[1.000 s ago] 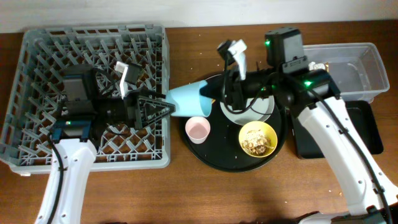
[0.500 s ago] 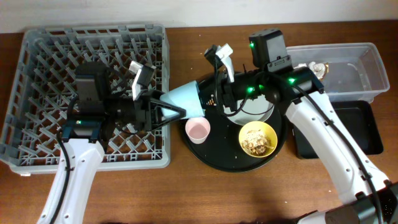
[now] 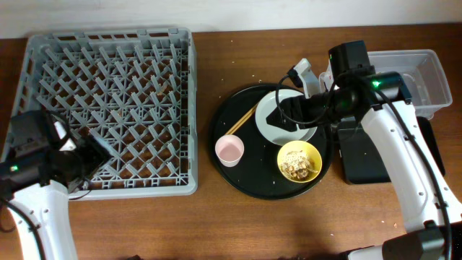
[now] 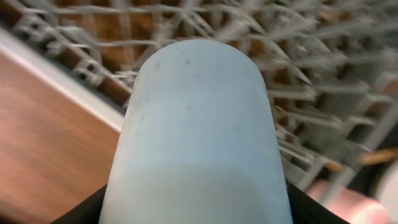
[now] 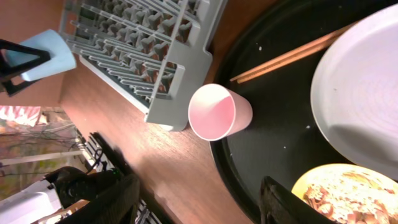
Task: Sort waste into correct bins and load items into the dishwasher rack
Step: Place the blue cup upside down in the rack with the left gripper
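The small blue cup [image 4: 199,124] fills the left wrist view, and my left gripper [image 4: 196,211] is shut on it above the grey dishwasher rack [image 4: 323,81]. From the right wrist view the blue cup [image 5: 46,53] hangs by the rack's [image 5: 143,43] front-left part. Overhead, the left gripper [image 3: 90,152] sits at the rack's [image 3: 108,72] front-left corner and the cup is hidden there. My right gripper [image 3: 289,112] is open and empty over the pale plate [image 3: 268,128]. The pink cup [image 3: 229,150], the chopsticks [image 3: 244,119] and the yellow bowl [image 3: 299,160] of brown scraps are beside it.
Plate, pink cup, bowl and chopsticks all rest on a big round black tray [image 3: 253,173] at centre. A clear tub [image 3: 426,79] stands at the back right, with a shallow black rectangular tray [image 3: 426,155] in front of it, partly under the right arm.
The blue cup passed from the right gripper to the left. The left arm carried it from the rack's right edge to its front-left corner. The right gripper opened and drew back over the plate.
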{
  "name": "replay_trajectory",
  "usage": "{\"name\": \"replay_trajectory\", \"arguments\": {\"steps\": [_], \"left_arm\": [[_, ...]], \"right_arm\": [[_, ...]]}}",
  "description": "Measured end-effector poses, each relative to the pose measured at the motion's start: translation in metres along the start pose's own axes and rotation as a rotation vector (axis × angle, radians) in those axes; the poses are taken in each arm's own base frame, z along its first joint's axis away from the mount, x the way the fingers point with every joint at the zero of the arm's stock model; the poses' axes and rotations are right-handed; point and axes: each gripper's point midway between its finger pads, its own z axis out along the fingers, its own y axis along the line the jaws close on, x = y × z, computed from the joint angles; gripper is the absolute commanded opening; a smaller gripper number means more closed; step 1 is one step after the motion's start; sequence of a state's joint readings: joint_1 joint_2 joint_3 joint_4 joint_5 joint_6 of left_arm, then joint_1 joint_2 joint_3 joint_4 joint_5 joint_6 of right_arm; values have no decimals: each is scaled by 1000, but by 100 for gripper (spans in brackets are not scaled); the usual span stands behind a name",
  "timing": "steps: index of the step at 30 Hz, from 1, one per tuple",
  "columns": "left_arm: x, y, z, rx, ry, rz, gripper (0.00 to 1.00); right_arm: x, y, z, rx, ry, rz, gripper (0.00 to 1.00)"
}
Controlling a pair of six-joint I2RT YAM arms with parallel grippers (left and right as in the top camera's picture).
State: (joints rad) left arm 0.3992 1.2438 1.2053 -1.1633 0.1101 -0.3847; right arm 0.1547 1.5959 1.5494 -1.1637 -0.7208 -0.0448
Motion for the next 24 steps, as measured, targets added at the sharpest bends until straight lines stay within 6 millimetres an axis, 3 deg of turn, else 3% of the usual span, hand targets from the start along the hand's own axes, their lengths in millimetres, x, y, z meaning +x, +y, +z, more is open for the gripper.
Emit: {"name": "replay_trajectory", "arguments": {"steps": [3, 7, 10, 12, 16, 22, 24], "left_arm": [[-10, 28, 18, -104, 34, -67, 64], [-15, 42, 63, -187, 139, -80, 64], [-8, 47, 83, -214, 210, -85, 66], [-7, 48, 86, -218, 223, -86, 66], [-7, 48, 86, -219, 223, -90, 80], [-7, 46, 87, -213, 226, -94, 82], [-3, 38, 82, -170, 259, -90, 82]], "right_arm": [[0, -2, 0, 14, 2, 2, 63], [2, -3, 0, 18, 7, 5, 63], [2, -3, 0, 18, 9, 7, 63], [2, -3, 0, 18, 9, 7, 63], [2, -4, 0, 21, 9, 7, 63], [2, -4, 0, 21, 9, 7, 63], [2, -4, 0, 21, 9, 7, 62]]}}
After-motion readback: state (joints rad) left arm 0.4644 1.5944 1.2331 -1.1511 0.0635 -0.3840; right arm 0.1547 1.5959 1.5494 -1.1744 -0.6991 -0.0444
